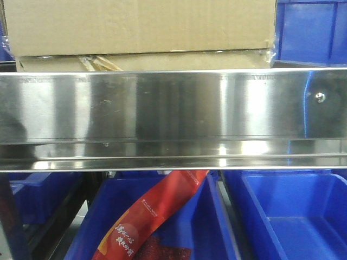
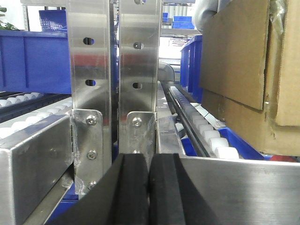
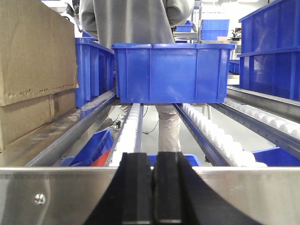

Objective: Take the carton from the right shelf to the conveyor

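Observation:
The carton (image 1: 141, 27), a plain brown cardboard box, rests on the right shelf just behind its shiny steel front rail (image 1: 173, 108). In the left wrist view the carton (image 2: 243, 70) stands ahead to the right. My left gripper (image 2: 149, 161) is shut with its black pads together and nothing between them, low in front of the rail (image 2: 234, 187). Seen from the right wrist, the carton (image 3: 33, 70) is ahead on the left. My right gripper (image 3: 153, 159) is likewise shut and empty, before the rail (image 3: 56, 197). The conveyor is in view from both wrists.
Blue bins (image 1: 293, 216) sit under the rail, one holding a red packet (image 1: 157, 216). Two steel uprights (image 2: 112, 70) stand straight ahead of the left gripper. A blue bin (image 3: 173, 70) sits on the roller tracks (image 3: 211, 136), with a person (image 3: 136, 18) behind it.

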Robot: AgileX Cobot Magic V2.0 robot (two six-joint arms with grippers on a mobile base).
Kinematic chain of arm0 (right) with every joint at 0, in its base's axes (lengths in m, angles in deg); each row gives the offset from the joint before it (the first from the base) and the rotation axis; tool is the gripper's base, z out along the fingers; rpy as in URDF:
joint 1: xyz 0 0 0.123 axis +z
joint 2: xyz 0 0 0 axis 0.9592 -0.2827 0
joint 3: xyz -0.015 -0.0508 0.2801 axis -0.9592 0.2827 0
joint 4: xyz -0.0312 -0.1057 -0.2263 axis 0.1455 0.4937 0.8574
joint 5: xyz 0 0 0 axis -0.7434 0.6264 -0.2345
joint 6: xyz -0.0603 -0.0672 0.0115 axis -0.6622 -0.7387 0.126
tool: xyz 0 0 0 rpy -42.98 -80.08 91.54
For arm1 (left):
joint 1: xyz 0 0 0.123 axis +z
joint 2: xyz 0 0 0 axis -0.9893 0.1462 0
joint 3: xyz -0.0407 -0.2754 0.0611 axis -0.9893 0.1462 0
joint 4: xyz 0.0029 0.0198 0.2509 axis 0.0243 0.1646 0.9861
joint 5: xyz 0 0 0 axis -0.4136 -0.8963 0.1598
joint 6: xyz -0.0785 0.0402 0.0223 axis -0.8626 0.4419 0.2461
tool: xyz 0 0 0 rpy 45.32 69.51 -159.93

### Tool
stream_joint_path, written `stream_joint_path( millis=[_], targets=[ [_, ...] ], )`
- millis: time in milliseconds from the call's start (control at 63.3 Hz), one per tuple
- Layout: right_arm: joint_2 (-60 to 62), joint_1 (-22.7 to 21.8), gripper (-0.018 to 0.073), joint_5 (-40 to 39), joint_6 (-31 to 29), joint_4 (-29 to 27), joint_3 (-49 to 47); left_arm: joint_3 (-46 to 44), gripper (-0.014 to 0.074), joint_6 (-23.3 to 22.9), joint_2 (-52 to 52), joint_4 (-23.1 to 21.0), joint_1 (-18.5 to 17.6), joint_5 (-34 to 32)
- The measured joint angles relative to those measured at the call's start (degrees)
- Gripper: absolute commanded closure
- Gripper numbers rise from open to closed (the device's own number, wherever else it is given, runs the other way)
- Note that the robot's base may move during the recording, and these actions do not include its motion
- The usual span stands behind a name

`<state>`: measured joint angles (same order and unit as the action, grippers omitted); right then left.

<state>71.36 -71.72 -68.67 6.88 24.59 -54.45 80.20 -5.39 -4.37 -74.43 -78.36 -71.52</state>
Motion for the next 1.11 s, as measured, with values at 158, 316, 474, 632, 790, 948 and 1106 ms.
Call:
stream_joint_path(
  millis=[158, 316, 474, 632, 790, 948, 1106],
  targets=[
    [0.0, 0.0, 0.0628, 0.0, 0.0, 0.0, 0.0, 0.0, 0.0607, 0.0, 0.0, 0.0, 0.0, 0.0],
    [0.0, 0.0, 0.0628, 0.0, 0.0, 0.0, 0.0, 0.0, 0.0607, 0.0, 0.0, 0.0, 0.0, 0.0],
    [0.0, 0.0, 0.0628, 0.0, 0.0, 0.0, 0.0, 0.0, 0.0607, 0.0, 0.0, 0.0, 0.0, 0.0],
    [0.0, 0.0, 0.0628, 0.0, 0.0, 0.0, 0.0, 0.0, 0.0607, 0.0, 0.0, 0.0, 0.0, -1.36],
    [0.0, 0.0, 0.0628, 0.0, 0.0, 0.0, 0.0, 0.0, 0.0607, 0.0, 0.0, -0.62, 0.0, -2.07],
    [0.0, 0.0, 0.0628, -1.46, 0.0, 0.0, 0.0, 0.0, 0.0607, 0.0, 0.0, -1.21, 0.0, -5.81],
    [0.0, 0.0, 0.0628, -3.29, 0.0, 0.0, 0.0, -0.66, 0.0591, 0.0, 0.0, -1.57, 0.0, -7.52]
  ],
)
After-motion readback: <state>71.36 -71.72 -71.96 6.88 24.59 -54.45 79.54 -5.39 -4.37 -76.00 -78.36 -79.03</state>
